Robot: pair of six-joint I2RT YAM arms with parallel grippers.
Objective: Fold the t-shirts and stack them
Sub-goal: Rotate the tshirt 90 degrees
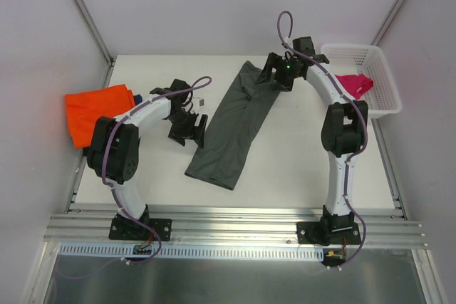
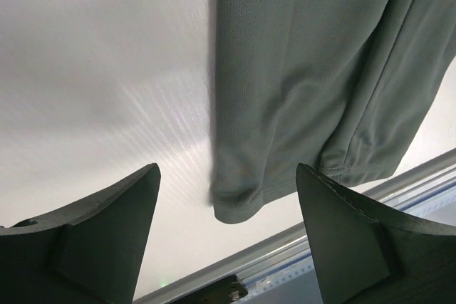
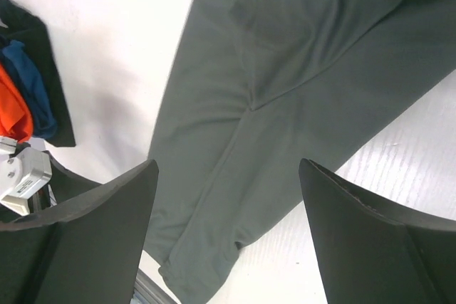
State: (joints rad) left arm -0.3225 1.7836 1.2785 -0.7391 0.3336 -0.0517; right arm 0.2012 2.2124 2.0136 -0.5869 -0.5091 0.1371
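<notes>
A dark grey t-shirt (image 1: 235, 126) lies as a long narrow strip running diagonally across the table's middle. My left gripper (image 1: 189, 132) hovers open beside the strip's left edge, and the left wrist view shows the hem corner (image 2: 235, 204) between my spread fingers, untouched. My right gripper (image 1: 278, 76) is open above the strip's far end, and nothing is held in it either; below it the cloth (image 3: 285, 69) shows a seam crease. A bright orange t-shirt (image 1: 96, 113) lies folded at the far left with a navy one (image 1: 137, 96) peeking from under it. A magenta-pink t-shirt (image 1: 354, 85) sits in the basket.
A white lattice basket (image 1: 381, 62) stands at the table's back right corner. Metal rails (image 1: 235, 222) run along the near edge by both arm bases. Grey walls enclose the table on the left, back and right.
</notes>
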